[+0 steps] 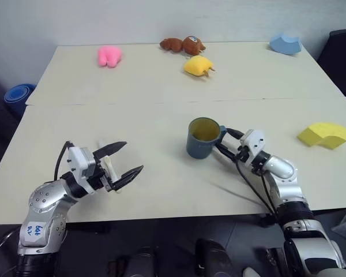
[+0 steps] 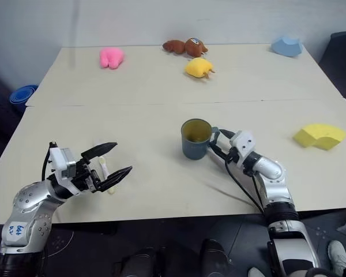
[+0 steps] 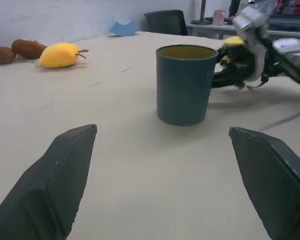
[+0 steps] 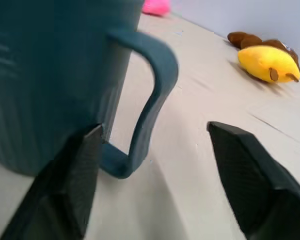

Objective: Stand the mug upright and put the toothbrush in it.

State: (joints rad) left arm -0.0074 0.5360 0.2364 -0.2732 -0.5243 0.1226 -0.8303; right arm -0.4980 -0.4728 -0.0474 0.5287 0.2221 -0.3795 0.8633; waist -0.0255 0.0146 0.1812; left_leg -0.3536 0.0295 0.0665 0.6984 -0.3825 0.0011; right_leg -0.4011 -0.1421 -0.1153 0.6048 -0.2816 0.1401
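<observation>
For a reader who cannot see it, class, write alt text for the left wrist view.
A blue mug stands upright on a pale table, seen between the open left claw's two dark fingers. The right claw sits open at the mug's handle side; a yellow toy and brown toy lie beyond.

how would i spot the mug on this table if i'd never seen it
On the near half of the pale table, just short of the seam, the mug stands upright. It is dark slate-blue with an olive-yellow inside; its neighbours are soft pink, yellow and brown toys.
</observation>
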